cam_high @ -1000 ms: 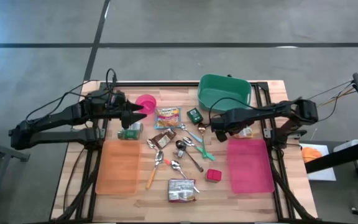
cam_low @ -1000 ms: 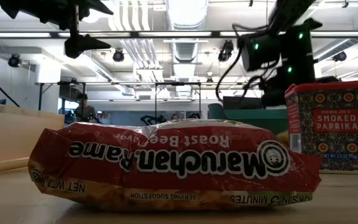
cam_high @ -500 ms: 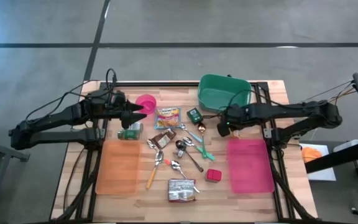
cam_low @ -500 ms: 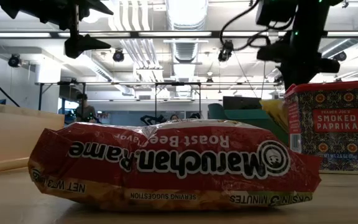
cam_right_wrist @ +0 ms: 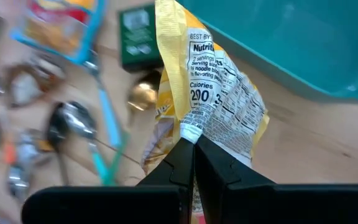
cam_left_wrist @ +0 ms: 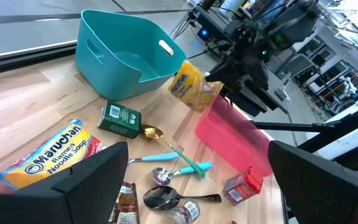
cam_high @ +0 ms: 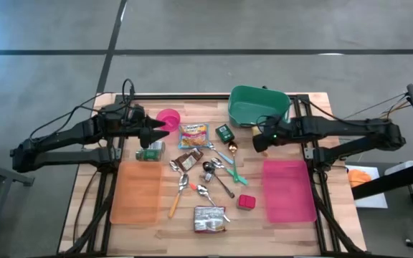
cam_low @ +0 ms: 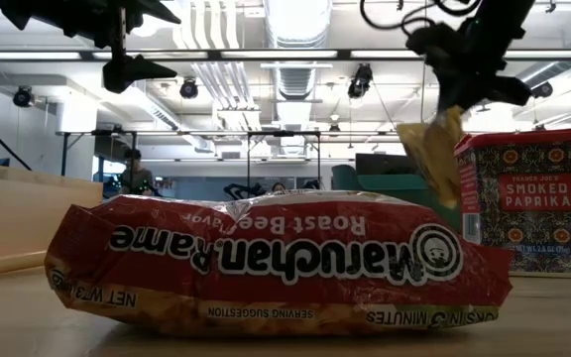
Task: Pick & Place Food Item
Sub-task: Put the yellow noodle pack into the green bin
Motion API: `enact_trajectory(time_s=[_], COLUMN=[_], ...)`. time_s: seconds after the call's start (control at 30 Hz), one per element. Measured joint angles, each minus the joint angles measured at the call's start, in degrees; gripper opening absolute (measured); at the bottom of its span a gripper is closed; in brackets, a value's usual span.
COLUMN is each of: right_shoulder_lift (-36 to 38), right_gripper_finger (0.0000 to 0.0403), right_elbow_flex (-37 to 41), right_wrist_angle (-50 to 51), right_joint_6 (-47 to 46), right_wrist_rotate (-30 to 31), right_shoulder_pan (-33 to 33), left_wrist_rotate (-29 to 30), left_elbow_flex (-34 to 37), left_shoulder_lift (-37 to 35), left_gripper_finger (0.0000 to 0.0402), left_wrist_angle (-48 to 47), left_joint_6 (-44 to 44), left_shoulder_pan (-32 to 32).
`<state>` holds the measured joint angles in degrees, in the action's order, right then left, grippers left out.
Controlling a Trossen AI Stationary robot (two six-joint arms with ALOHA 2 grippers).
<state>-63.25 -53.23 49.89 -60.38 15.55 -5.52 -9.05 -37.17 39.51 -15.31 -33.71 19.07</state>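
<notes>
Yellow packet lifted, carried toward the green bin.

Worktop (cam_high: 314,100): clutter lies as it did a second ago. Green bin (cam_high: 259,104) at the far edge; pink tray (cam_high: 289,190) is still uncovered, and the right arm has lifted near the bin. Right pincer (cam_high: 259,141), pressed together on the yellow packet (cam_right_wrist: 211,111), holds it clear of the wood just beside the bin's near wall. Likely next: over the rim, then release. Left pincer (cam_high: 162,129), spread and empty, waits by the pink cup (cam_high: 168,118).
</notes>
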Motion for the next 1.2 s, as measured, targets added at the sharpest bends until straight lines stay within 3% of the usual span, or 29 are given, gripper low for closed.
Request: enact_trajectory(time_s=[0.33, 0.57, 0.9, 1.2], right_shoulder_lift=[3.06, 2.35, -6.57, -15.99], right_gripper_finger=[0.0008, 0.0008, 0.0008, 0.0008], right_elbow_flex=[0.0, 0.0, 0.02, 0.02], right_wrist_angle=[-13.69, -23.88, -36.29, -39.85], right_joint_6=[2.59, 6.56, 12.83, 18.72], right_wrist_rotate=[0.86, 0.6, -9.22, -12.76], right_shoulder_pan=[-2.62, -10.23, -23.72, -31.05], left_wrist_rotate=[-0.01, -0.45, -1.25, -1.23], left_elbow_flex=[0.0, 0.0, 0.0, 0.0], left_shoulder_lift=[0.0, 0.01, 0.0, 0.02], left_gripper_finger=[0.0391, 0.0391, 0.0391, 0.0391], left_wrist_angle=[-0.02, -0.02, -1.52, -1.47], left_joint_6=[-1.0, -2.97, -2.75, -2.78], left_shoulder_pan=[0.0, 0.02, 0.02, 0.02])
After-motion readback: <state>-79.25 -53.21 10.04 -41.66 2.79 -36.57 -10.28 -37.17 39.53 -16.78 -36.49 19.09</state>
